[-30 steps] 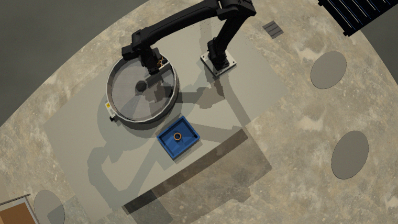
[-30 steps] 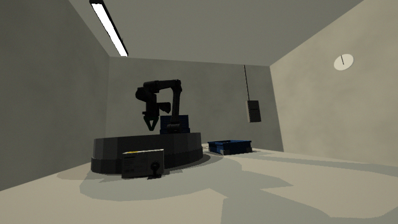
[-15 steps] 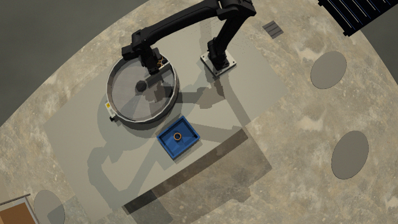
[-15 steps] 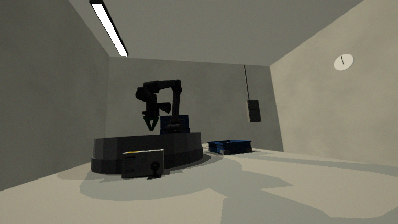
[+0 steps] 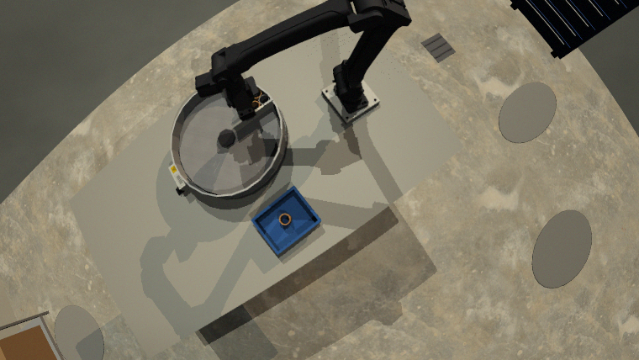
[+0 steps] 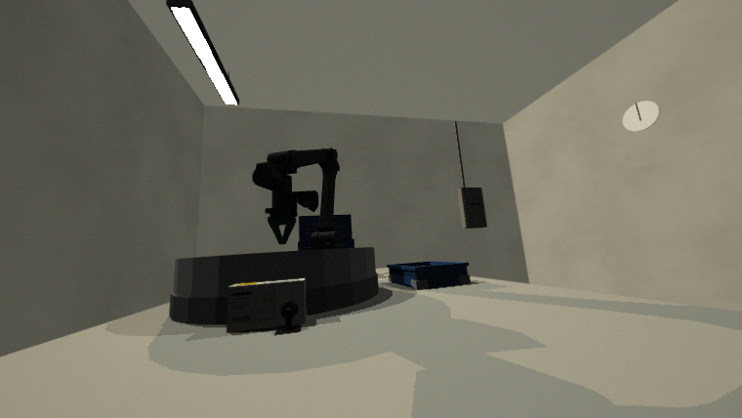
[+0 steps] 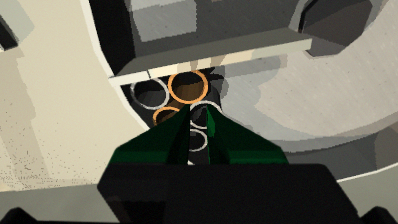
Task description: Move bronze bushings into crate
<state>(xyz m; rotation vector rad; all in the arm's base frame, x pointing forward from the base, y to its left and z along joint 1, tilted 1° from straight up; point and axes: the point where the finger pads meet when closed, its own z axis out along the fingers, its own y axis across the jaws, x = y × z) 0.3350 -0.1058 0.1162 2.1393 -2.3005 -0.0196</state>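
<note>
A bronze bushing (image 5: 279,219) stands in the blue crate (image 5: 265,237) (image 6: 441,275). The turntable (image 5: 197,134) (image 6: 269,266) (image 7: 305,90) holds more bushings in a corner between its outer wall and a divider. In the wrist view these are a large bronze bushing (image 7: 206,87), a smaller bronze bushing (image 7: 155,117) partly behind the left finger, a grey bushing (image 7: 133,94) at the wall and two grey bushings near and behind the fingers. My gripper (image 6: 281,242) (image 7: 198,111) is nearly closed and empty, pointing down above this group. In the top view the arm hides its fingers.
A pale-topped divider (image 5: 263,106) (image 7: 240,57) runs beside the bushings toward the dark hub (image 5: 226,138) (image 7: 340,30). The turntable has a raised outer wall. A small control box (image 5: 176,177) (image 6: 266,306) stands against its outside. The arm's base plate (image 5: 330,96) is to the right.
</note>
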